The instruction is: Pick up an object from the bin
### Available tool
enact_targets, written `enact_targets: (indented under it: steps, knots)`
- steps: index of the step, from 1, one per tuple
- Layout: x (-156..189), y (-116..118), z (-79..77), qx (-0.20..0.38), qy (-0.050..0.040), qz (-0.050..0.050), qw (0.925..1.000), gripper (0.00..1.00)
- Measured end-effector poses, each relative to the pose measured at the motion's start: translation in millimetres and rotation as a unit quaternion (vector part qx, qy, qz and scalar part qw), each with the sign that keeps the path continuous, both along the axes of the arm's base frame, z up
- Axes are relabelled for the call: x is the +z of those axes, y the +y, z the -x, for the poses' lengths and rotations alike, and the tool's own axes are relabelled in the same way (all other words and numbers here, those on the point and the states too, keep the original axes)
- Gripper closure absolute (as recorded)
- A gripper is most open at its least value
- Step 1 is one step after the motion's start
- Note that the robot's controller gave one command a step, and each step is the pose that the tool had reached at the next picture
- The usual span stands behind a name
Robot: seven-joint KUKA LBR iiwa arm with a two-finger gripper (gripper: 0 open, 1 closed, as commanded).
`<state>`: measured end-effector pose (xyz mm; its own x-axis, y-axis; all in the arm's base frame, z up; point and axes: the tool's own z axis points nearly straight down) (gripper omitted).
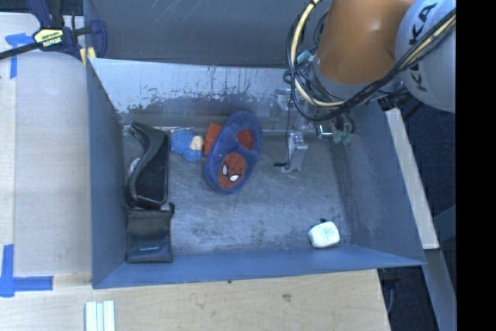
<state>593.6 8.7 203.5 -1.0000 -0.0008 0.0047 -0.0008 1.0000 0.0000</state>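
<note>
My gripper (293, 159) hangs below the orange-covered wrist, right of the bin's middle, its fingers pointing down just above the floor with nothing seen between them. A blue slipper with a red spider-face print (230, 153) lies to its left, a short gap away. A small blue and yellow toy (186, 143) sits against the slipper's left side.
A black stapler-like tool (151, 170) lies along the left wall, with a dark flat pouch (149, 235) below it in the front left corner. A small white object (324, 234) rests near the front right corner. Bare floor lies between slipper and front wall.
</note>
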Motion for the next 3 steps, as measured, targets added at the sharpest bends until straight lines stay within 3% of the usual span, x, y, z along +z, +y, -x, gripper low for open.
enact_targets:
  steps: [1, 2, 3]
  knots:
    - [-132.6, 30.6, -30.8, 0.169, -0.0057, 0.000, 0.9855, 0.00]
    - [-102.3, 12.5, 5.5, 0.357, -0.0034, 0.000, 0.9341, 0.00]
    - [-103.1, 25.2, -5.7, 0.482, -0.0049, -0.001, 0.8764, 0.00]
